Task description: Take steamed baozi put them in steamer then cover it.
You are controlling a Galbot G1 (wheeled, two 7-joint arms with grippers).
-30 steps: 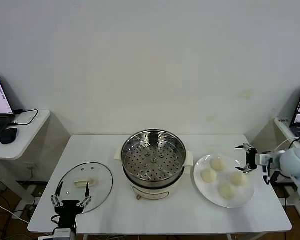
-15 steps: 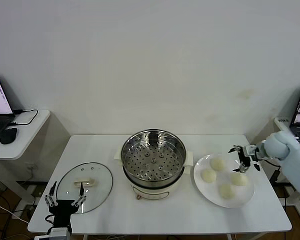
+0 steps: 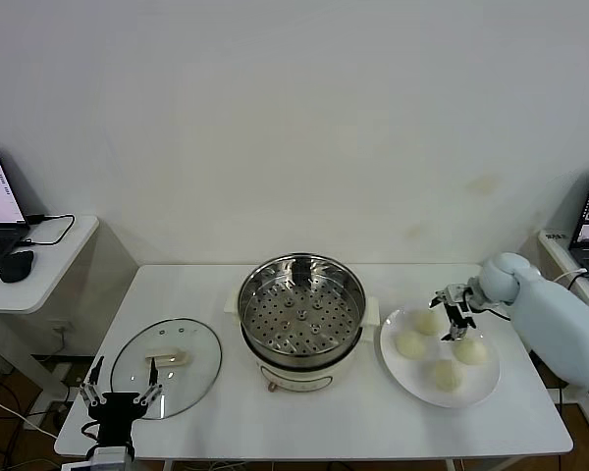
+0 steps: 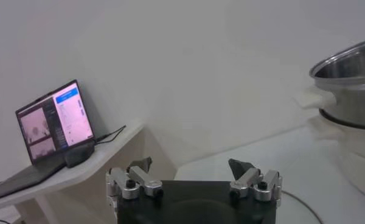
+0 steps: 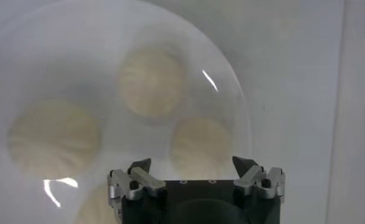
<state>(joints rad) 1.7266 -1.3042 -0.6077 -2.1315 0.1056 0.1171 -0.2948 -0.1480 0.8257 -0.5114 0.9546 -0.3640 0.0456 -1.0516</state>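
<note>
Steamed baozi (image 3: 445, 373), four smooth cream-white buns, resting on a white plate (image 3: 402, 378) just right of the steamer (image 3: 301, 316); steamer shiny steel, perforated tray bare, uncovered; cover (image 3: 167, 365), clear glass with a cream bar handle, lying flat left of the steamer. Right gripper (image 3: 453, 314) poised over the plate, between the two buns farthest from the steamer's front, fingers spread, holding nothing. Left gripper (image 3: 118, 399) raised above the table's near edge, beside the cover, fingers spread and empty. Fourth bun partly cut off in the right wrist view.
</note>
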